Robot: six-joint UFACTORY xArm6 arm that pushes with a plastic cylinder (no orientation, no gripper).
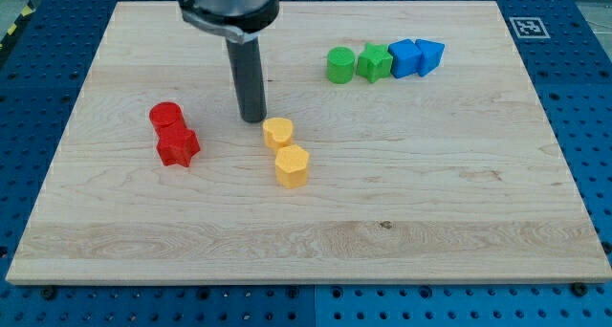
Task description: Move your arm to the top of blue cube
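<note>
The blue cube sits at the view's upper right on the wooden board. A second blue block, wedge-like, touches it on the right. A green star-like block touches it on the left, and a green cylinder stands left of that. My tip rests on the board far to the left of the blue cube and lower, just up and left of a yellow heart-like block.
A yellow hexagonal block lies just below the yellow heart-like one. A red cylinder and a red star-like block stand together at the left. A marker tag sits off the board's top right corner.
</note>
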